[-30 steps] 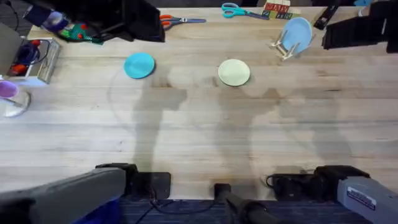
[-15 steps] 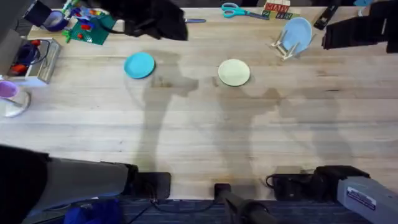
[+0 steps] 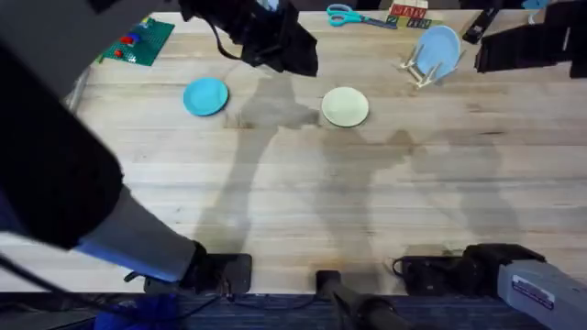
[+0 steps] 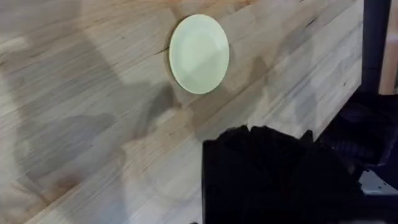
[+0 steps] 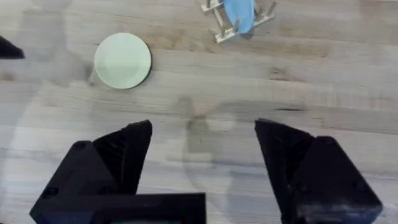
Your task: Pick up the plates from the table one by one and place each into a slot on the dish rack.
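- Your left arm reaches up from the lower left of the overhead view and across the far middle of the table [image 3: 303, 202]; its gripper [image 3: 284, 46] hangs over the far side, between the two loose plates and a little beyond them.
- You cannot tell from the left wrist view whether that gripper's fingers are apart or together: they show as one dark mass, and nothing is seen held in them.
- Your right gripper [image 5: 202, 168] has its jaws spread wide with bare wood between them, and it has hold of nothing.
- The cyan-blue plate [image 3: 205, 96] lies flat on the table, left of centre on the far side.
- The cream-yellow plate [image 3: 346, 106] lies flat to its right, well apart from it; you see it also in the left wrist view [image 4: 199, 53] and the right wrist view [image 5: 122, 60].
- The dish rack [image 3: 419, 70] stands at the far right, and a light blue plate [image 3: 439, 50] stands on edge in one of its slots, leaning between the pegs.
- Along the far edge you have scissors [image 3: 353, 16] near the middle and a green baseplate [image 3: 136, 42] at the far left.
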`<move>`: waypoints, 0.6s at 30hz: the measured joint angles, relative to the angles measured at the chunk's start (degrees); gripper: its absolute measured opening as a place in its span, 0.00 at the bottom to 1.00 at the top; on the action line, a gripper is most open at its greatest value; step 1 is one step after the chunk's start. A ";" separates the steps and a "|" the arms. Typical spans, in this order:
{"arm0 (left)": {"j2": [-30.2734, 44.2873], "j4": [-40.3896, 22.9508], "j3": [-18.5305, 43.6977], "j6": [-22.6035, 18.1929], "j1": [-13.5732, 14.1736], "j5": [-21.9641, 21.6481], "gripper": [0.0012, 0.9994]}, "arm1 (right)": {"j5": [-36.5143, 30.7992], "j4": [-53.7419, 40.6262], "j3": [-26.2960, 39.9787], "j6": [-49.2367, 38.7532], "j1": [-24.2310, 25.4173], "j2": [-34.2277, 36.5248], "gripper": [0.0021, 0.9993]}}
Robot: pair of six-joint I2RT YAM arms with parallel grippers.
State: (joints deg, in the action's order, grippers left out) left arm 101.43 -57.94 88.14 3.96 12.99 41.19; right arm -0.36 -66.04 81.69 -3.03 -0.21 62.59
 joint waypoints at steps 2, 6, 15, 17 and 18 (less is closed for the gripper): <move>1.60 0.49 -0.02 0.01 0.04 0.66 0.04 | 0.00 0.00 0.00 0.00 0.00 0.00 1.00; 4.39 2.47 -0.02 0.19 0.04 2.35 0.04 | 0.00 0.00 0.00 0.00 0.00 -0.02 1.00; 7.59 4.08 -0.02 0.43 0.05 5.89 0.04 | -0.01 0.00 0.00 0.00 0.00 0.00 1.00; 8.50 4.51 -0.02 0.45 0.07 6.88 0.04 | 0.00 0.00 0.00 0.00 0.00 0.00 1.00; 9.02 4.76 -0.02 0.45 0.07 7.27 0.04 | 0.00 0.00 0.00 0.00 0.00 0.00 1.00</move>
State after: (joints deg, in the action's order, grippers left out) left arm 110.45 -53.18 88.12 4.40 13.06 48.46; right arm -0.36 -66.04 81.69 -3.03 -0.21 62.59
